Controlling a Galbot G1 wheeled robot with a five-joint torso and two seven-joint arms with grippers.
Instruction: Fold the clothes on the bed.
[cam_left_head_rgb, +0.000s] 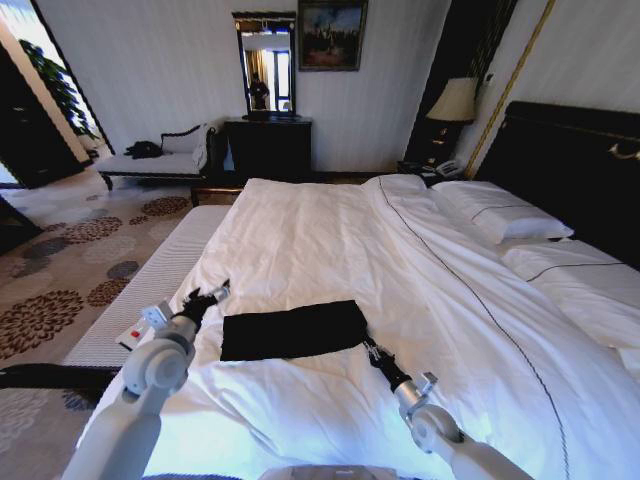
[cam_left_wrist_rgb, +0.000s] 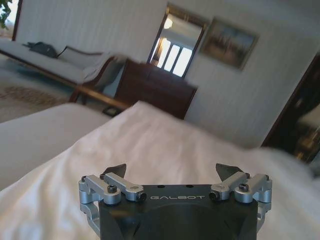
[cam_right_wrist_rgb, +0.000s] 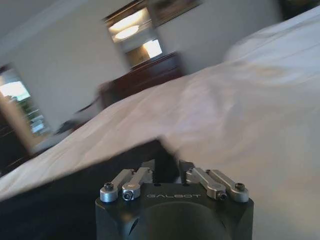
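The clothes (cam_left_head_rgb: 293, 330), a black shirt folded into a flat strip, lie on the white duvet near the foot of the bed (cam_left_head_rgb: 420, 290). My left gripper (cam_left_head_rgb: 220, 291) hovers just off the strip's left end, open, with nothing between its fingers; in the left wrist view this gripper (cam_left_wrist_rgb: 171, 171) points over bare duvet. My right gripper (cam_left_head_rgb: 368, 347) is at the strip's right near corner. In the right wrist view its (cam_right_wrist_rgb: 167, 167) jaws are drawn close together on the edge of the black cloth (cam_right_wrist_rgb: 75, 200).
White pillows (cam_left_head_rgb: 500, 215) and a dark headboard (cam_left_head_rgb: 570, 150) are at the right. A pale bench (cam_left_head_rgb: 150, 290) runs along the bed's left side with a small white device (cam_left_head_rgb: 135, 335) on it. A chaise (cam_left_head_rgb: 160, 160), dark dresser (cam_left_head_rgb: 268, 148) and lamp (cam_left_head_rgb: 455, 100) stand by the far wall.
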